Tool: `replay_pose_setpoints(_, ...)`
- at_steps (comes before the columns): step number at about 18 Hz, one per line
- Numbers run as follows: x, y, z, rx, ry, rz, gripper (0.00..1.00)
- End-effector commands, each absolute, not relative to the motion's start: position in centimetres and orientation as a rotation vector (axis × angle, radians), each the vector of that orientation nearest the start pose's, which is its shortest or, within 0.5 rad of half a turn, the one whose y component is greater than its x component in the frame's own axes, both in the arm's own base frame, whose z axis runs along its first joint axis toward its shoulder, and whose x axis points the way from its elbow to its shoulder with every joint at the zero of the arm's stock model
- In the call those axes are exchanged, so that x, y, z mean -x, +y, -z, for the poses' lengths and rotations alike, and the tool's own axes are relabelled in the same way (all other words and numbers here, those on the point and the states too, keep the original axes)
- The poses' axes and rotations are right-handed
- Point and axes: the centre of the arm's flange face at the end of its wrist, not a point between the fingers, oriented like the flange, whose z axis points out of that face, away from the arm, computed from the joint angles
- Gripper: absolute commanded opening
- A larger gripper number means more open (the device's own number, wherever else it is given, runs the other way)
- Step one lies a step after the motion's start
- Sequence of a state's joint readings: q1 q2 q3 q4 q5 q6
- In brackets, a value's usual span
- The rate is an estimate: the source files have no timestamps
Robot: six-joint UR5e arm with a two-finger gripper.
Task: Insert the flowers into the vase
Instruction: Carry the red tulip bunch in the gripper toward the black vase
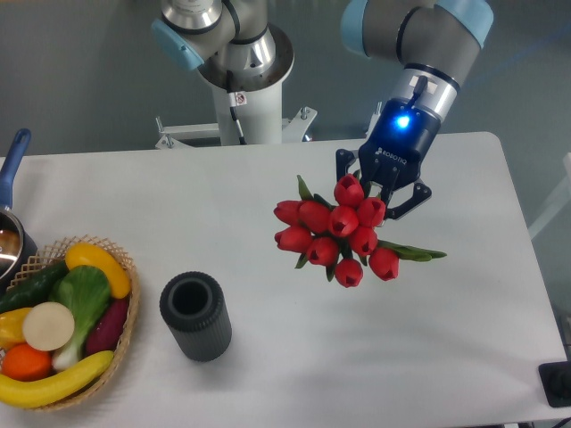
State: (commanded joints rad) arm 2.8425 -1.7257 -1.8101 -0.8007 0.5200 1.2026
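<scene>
- At the far left edge of the white table (241, 205) stands a metal pot (9, 242) with a blue handle, cut off by the frame so that only part of it shows.
- Just beside the pot, near the front left corner, sits a wicker basket (125, 312) heaped with vegetables; a yellow banana lies along its front rim.
- Right of the basket, close to it though I cannot tell whether they touch, the vase (195, 316) stands upright on the table: dark grey, ribbed, its round mouth open to the camera and dark inside.
- Further right, and well apart from the vase, the flowers (335, 230) hang in the air above the table, a tight bunch of glossy red tulip buds with the heads turned toward the camera and a green leaf sticking out to the right.
- My pincer (385, 189) comes down from the upper right with its blue light on, and it is clamped on the flowers from behind; the black fingers (412, 201) show on either side of the bunch, while the stems are hidden behind the buds.
- Behind me, at the back of the table, rises my own white base column (245, 98).
</scene>
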Motion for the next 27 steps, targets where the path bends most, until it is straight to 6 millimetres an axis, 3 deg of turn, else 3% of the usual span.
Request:
replay_pose_setpoints(10,44.4,38.0,-42.5,1.966,0.189,0.063,0.32)
replay_pose_setpoints(18,39.3,43.6,-43.0,1.776,0.336,0.226,0.32)
replay_pose_setpoints(23,36.3,46.2,-44.5,1.631,0.423,0.308,0.32)
replay_pose_setpoints(27,35.1,47.8,-45.0,1.551,0.458,0.361,0.32)
